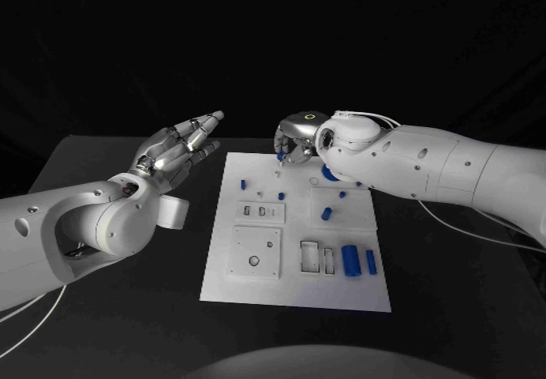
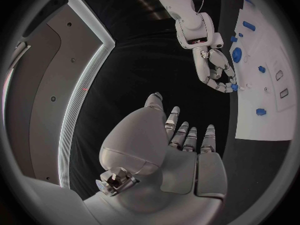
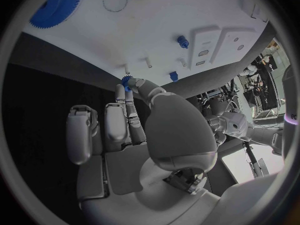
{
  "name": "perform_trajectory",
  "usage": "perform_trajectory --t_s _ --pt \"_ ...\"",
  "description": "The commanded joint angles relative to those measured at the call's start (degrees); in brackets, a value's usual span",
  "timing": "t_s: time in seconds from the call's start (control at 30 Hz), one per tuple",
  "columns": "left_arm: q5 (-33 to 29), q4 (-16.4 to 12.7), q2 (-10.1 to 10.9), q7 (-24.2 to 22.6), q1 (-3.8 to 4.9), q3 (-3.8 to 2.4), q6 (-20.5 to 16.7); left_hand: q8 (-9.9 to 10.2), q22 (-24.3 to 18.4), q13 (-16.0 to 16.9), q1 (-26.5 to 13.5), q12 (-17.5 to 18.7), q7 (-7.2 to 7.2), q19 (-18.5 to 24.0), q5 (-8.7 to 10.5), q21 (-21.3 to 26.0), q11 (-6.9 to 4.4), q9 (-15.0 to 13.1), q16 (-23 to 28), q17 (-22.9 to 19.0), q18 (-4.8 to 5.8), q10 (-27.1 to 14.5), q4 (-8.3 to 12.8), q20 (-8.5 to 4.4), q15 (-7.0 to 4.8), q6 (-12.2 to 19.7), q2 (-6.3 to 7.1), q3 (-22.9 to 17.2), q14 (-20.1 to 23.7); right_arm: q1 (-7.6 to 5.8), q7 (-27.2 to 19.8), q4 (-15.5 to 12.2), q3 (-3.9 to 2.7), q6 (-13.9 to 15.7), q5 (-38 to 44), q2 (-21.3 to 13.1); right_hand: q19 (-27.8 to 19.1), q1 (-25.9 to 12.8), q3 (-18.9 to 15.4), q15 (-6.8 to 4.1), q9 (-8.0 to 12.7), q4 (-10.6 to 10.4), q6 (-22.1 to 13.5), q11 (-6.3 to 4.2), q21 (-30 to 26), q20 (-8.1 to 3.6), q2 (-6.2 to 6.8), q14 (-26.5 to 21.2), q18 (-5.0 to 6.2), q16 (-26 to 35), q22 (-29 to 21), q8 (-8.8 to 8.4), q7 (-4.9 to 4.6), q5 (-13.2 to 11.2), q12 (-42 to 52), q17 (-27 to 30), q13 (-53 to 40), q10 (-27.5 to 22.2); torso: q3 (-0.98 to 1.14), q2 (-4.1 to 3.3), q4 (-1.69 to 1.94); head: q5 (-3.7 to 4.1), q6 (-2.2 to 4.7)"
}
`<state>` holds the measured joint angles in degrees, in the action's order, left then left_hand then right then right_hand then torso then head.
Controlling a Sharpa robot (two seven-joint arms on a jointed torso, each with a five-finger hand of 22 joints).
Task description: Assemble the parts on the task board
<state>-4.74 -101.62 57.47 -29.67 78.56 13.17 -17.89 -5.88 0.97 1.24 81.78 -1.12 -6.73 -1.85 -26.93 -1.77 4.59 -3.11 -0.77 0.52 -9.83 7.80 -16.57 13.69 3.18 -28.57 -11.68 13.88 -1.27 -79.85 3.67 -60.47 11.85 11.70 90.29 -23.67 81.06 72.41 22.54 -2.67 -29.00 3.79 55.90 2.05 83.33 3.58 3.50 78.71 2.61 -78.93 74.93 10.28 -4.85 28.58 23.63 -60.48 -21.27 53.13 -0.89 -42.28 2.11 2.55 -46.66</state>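
Task board (image 1: 293,292) on black table (image 1: 455,300) — right hand (image 1: 298,136) fingers pinch small blue gear (image 3: 127,81), left hand (image 1: 177,154) spread, empty

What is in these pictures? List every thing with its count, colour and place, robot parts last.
Task board: one, white, middle of the black table.
Small gear: one, blue, pinched in the right hand's fingertips over the board's far edge.
Large gear: one, blue, on the far part of the board, partly behind the right arm in the head view.
Cylinders: two, blue, side by side in the board's near right part.
Small pieces: several, blue, scattered over the far half of the board; exact count unclear.
Table: one, black, under the board.
Left hand: one, silver, fingers apart, empty, left of the board.
Right hand: one, silver, at the board's far edge, holding the small gear.
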Motion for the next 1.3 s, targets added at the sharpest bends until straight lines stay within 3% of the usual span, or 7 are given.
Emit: perform_trajectory --t_s 0.03,0.73,0.97,1.07,1.2,1.3 --pt "0.35 -0.18 -0.1 -0.22 0.07 -0.05 0.31 -0.31 0.07 0.07 0.45 -0.19 0.16 -0.07 -0.38 -0.2 0.03 -0.05 -0.39 0.05 -0.43 0.18 -0.04 0.39 0.33 -0.41 0.16 -0.1 -0.09 0.21 0.43 0.34 -0.01 -1.24 0.71 0.25 -0.07 0.38 -0.01 0.02 -0.07 -0.25 -0.25 -0.04 -0.2 0.19 0.09 0.12 0.16 0.24 7.02 -0.14 0.13 -0.23 -0.35 0.11 0.06 0.31 0.0 0.05 -0.04 0.01 -0.08" --pt "0.35 -0.23 0.02 -0.02 0.08 -0.05 0.52 -0.39 0.1 0.08 0.42 -0.2 0.07 -0.12 -0.39 -0.26 0.11 -0.05 -0.45 0.07 -0.44 0.3 -0.07 0.47 0.4 -0.49 0.22 -0.05 -0.14 1.06 0.78 1.76 -0.01 -2.87 0.55 1.24 -0.82 0.47 0.15 0.16 0.13 -0.35 -0.81 0.11 -0.86 0.31 0.19 -0.57 0.37 0.87 6.46 -0.85 0.03 -0.21 -1.44 1.26 0.41 -0.15 0.0 0.04 -0.07 0.04 -0.38" --pt "0.35 -0.28 0.07 0.04 0.08 -0.05 0.52 -0.52 0.12 0.11 0.39 -0.23 -0.05 -0.17 -0.42 -0.3 0.24 -0.06 -0.52 0.1 -0.45 0.53 -0.09 0.56 0.52 -0.69 0.19 -0.03 -0.2 1.68 1.1 2.48 -0.01 -3.04 0.61 1.77 -1.24 0.46 0.35 0.37 0.45 -0.48 -1.65 0.38 -1.27 0.48 0.38 -1.02 0.47 1.25 6.2 -1.76 -0.21 -0.14 -2.57 1.88 0.72 -0.9 0.01 0.0 -0.02 0.02 -0.49" --pt "0.35 -0.31 0.12 0.05 0.08 -0.05 0.5 -0.53 0.12 0.11 0.39 -0.23 -0.07 -0.18 -0.43 -0.31 0.25 -0.07 -0.52 0.1 -0.45 0.55 -0.09 0.57 0.54 -0.7 0.19 -0.03 -0.2 1.91 1.44 2.66 -0.01 -3.5 0.64 1.89 -1.94 0.12 0.57 0.69 1.42 -0.77 -4.21 0.73 -1.91 0.71 0.81 -1.76 0.66 1.82 5.71 -3.68 -0.35 -0.9 -3.92 2.89 1.04 -2.73 0.01 0.02 -0.03 -0.08 -0.63" --pt "0.35 -0.3 0.17 0.05 0.07 -0.05 0.49 -0.56 0.13 0.12 0.39 -0.24 -0.11 -0.2 -0.45 -0.34 0.3 -0.07 -0.54 0.1 -0.45 0.61 -0.09 0.6 0.58 -0.74 0.19 -0.02 -0.22 2.12 1.49 2.61 -0.01 -3.34 0.64 1.78 -3.47 -0.18 0.92 1.51 3.52 -1.04 -9.3 1.68 -3.32 1.34 1.63 -3.5 1.03 3.02 4.64 -6.68 1.31 -2.3 -6.74 5.06 1.58 -8.09 -0.02 0.01 -0.07 -0.2 -0.75" --pt "0.35 -0.21 0.16 0.07 0.07 -0.04 0.5 -0.56 0.13 0.12 0.39 -0.24 -0.11 -0.2 -0.45 -0.34 0.3 -0.07 -0.54 0.1 -0.45 0.61 -0.09 0.6 0.58 -0.74 0.19 -0.02 -0.22 2.21 1.27 2.42 -0.01 -2.67 0.59 1.54 -4.9 0.0 0.42 2.07 5.49 -1.01 -14.68 2.32 -4.61 1.96 1.82 -5.05 1.35 3.93 3.72 -6.75 3.58 -3.33 -8.65 6.79 1.86 -12.41 -0.02 0.04 -0.11 -0.24 -0.84"
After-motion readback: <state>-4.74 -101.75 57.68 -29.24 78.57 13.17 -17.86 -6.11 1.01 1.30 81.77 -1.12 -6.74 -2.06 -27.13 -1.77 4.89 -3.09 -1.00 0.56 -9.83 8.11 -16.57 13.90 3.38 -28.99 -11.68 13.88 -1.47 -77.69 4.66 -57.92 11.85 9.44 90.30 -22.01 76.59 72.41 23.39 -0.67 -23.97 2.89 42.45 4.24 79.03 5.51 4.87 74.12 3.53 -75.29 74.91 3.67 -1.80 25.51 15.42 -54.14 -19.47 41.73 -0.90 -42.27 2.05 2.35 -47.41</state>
